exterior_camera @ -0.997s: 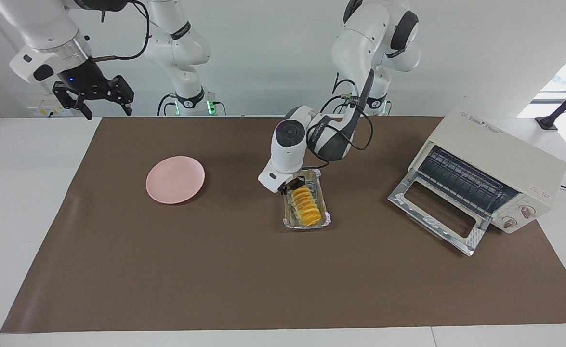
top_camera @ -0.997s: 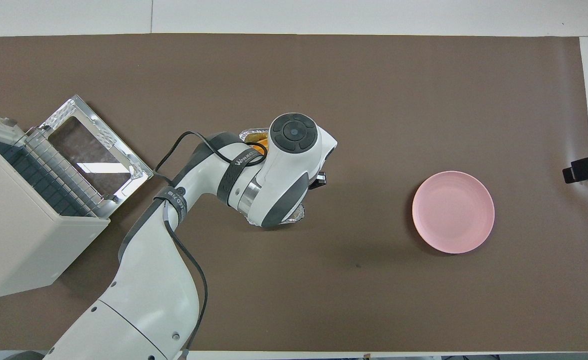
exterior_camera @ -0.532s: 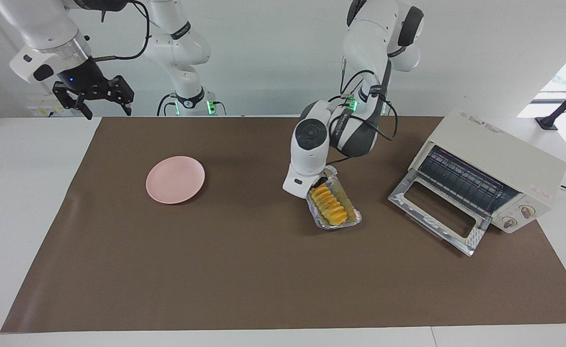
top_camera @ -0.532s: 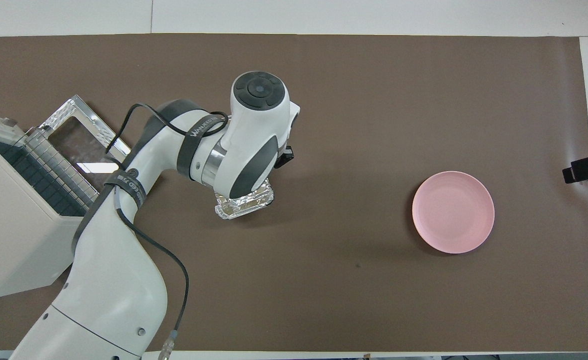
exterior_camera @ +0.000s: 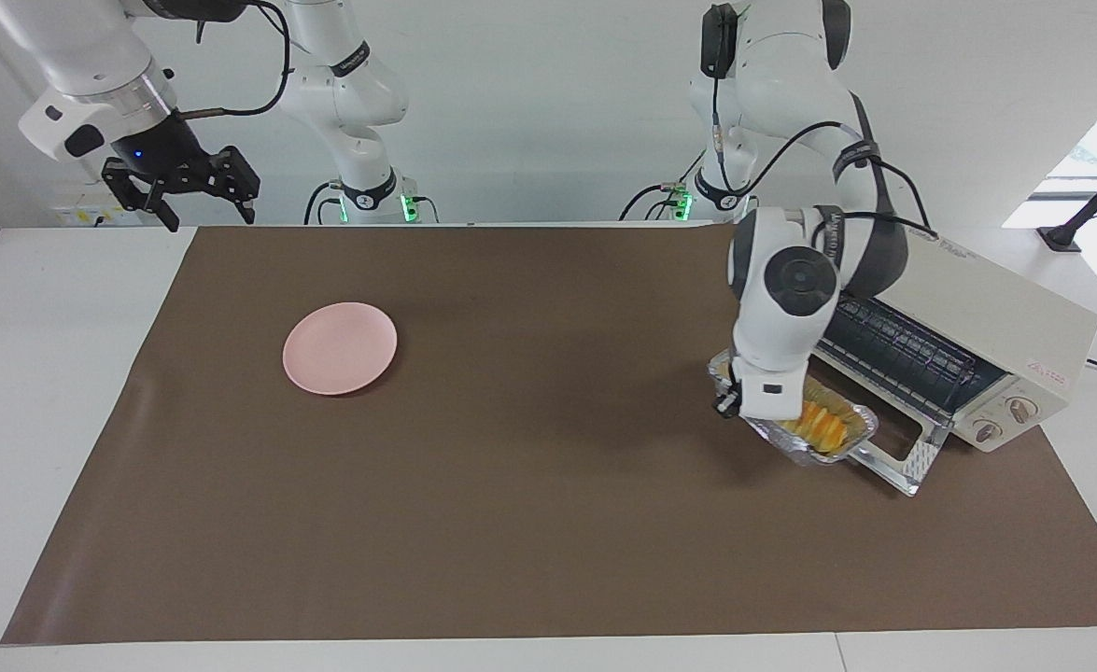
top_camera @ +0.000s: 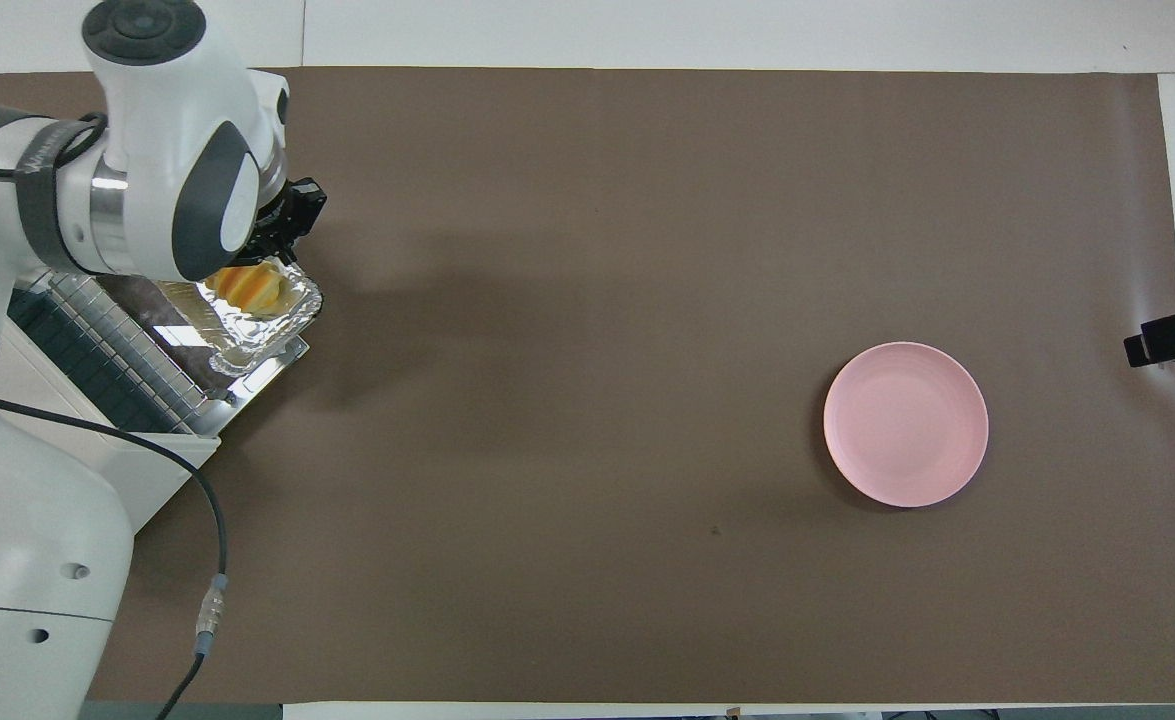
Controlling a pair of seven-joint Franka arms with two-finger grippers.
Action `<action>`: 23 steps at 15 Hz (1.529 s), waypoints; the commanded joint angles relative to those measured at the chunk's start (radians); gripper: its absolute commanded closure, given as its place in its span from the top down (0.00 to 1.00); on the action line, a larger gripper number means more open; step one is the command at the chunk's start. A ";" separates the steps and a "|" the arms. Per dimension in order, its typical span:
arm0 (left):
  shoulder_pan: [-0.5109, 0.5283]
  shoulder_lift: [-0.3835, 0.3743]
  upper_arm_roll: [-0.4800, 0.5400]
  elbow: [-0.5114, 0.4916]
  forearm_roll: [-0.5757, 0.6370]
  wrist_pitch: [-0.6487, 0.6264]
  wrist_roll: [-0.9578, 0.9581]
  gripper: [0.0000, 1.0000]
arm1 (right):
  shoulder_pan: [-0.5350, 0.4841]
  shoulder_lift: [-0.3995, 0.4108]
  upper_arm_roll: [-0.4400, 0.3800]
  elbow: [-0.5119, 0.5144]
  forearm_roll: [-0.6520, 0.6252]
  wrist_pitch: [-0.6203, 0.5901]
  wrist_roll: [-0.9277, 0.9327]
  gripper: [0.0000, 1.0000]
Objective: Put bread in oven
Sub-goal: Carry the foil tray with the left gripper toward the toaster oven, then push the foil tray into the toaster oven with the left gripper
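Since 1.0 s ago the left arm has carried the foil tray [exterior_camera: 819, 431] from mid-mat toward its own end of the table, tray and load now hanging over the oven's [exterior_camera: 968, 336] dropped door [exterior_camera: 884, 448]. Left gripper [exterior_camera: 733, 403] sits at the tray's end away from the oven mouth, clamped on the foil rim as far as the facing view shows, the fingers themselves mostly hidden under the wrist. The bread [exterior_camera: 819, 427] lies in the tray just past the gripper on the oven side, only part of the loaf showing in either view; nothing else in the tray that I can see. Oven cavity holds 1 wire rack [exterior_camera: 893, 350], bare, directly ahead of the tray. Pink plate [exterior_camera: 340, 347] well apart toward the right arm's end, nothing on it. Right gripper [exterior_camera: 179, 182] waits high over the table edge there, fingers spread, holding nothing. Risks, as a guess: thin foil held at 1 end may sag or fold and tip the bread out; tray lip may catch the rack's front edge or the door if it enters too low; the wrist may bump the oven top on the push in.
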 commanded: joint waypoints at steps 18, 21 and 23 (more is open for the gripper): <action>0.139 -0.072 0.028 -0.124 0.090 -0.184 0.113 0.00 | -0.012 -0.013 0.013 -0.013 -0.011 -0.005 0.013 1.00; 0.146 -0.110 0.028 -0.175 0.090 -0.172 0.113 0.00 | -0.012 -0.013 0.013 -0.013 -0.009 -0.005 0.012 1.00; 0.146 -0.119 0.028 -0.198 0.091 -0.163 0.134 0.00 | -0.012 -0.013 0.013 -0.013 -0.009 -0.005 0.012 1.00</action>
